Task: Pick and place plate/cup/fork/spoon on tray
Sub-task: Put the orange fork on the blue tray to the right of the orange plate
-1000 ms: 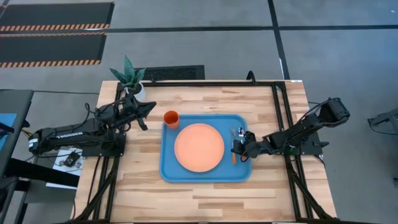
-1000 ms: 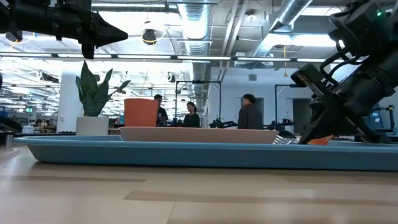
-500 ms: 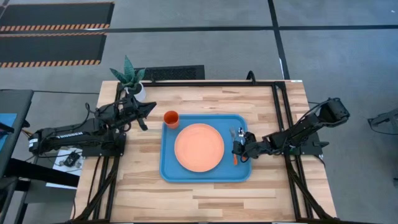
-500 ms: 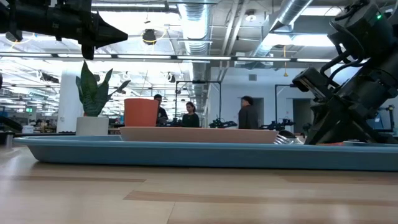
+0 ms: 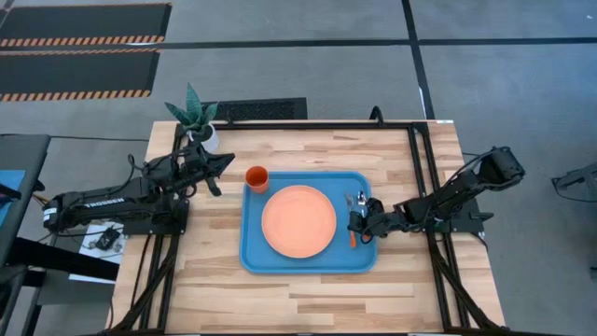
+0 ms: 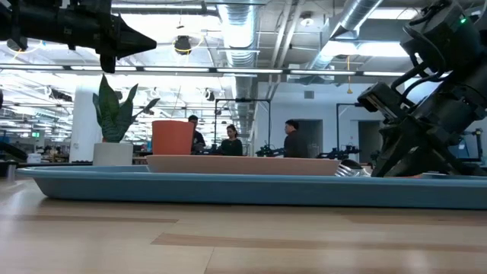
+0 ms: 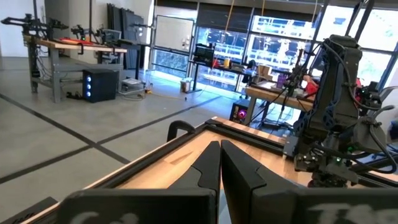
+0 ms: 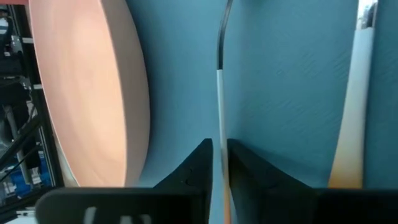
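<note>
Left end effector (image 5: 222,165) raised at left of centre in the high view, fingers closed. Right end effector (image 5: 354,224) low, right of centre, fingers pinched nearly together.

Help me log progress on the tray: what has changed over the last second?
The right gripper opened slightly, with the orange-handled utensil between its fingers down on the tray. Fork or spoon, I cannot tell. In the room behind, a person walked left. The left gripper, plate and cup stayed put.
</note>
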You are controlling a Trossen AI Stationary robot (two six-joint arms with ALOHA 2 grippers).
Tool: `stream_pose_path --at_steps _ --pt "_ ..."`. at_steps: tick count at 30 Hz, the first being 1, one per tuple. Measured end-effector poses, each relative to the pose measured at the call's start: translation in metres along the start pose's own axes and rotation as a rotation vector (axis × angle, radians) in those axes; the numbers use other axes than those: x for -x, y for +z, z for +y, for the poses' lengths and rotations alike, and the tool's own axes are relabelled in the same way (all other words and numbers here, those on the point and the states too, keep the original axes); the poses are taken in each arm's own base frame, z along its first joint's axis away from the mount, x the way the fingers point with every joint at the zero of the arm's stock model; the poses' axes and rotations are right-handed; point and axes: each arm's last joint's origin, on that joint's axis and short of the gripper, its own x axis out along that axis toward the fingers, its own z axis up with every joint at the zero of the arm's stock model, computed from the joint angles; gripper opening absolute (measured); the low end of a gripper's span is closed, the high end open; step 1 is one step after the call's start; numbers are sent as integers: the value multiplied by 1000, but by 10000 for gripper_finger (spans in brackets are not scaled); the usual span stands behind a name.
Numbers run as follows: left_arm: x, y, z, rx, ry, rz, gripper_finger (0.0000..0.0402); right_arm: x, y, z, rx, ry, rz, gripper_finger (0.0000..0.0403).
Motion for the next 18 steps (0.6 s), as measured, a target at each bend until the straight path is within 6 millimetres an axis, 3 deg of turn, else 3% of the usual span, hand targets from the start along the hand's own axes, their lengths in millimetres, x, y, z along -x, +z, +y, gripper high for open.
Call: stream_pose_path --at_steps 10,18 --pt "0 0 0 1 0 -1 0 0 -1 2 10 18 10 137" --pt "0 0 0 1 -1 -1 0 4 0 4 11 25 21 157"
